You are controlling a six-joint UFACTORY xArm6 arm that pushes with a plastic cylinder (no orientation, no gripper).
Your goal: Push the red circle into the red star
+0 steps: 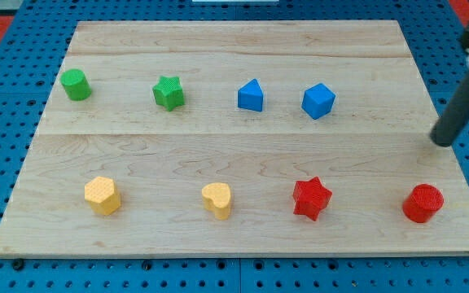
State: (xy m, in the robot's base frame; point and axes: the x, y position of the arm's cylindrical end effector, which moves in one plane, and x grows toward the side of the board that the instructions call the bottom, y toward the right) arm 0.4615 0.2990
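Note:
The red circle (422, 203) sits near the view's bottom right corner of the wooden board (234, 155). The red star (311, 198) lies to its left in the same bottom row, well apart from it. My tip (440, 142) is at the board's right edge, above the red circle in the view and slightly to its right, not touching any block.
A yellow heart (217, 199) and a yellow hexagon (103, 195) lie in the bottom row left of the star. The top row holds a green cylinder (76, 85), a green star (168, 92), a blue wedge-like block (251, 95) and a blue cube (318, 101).

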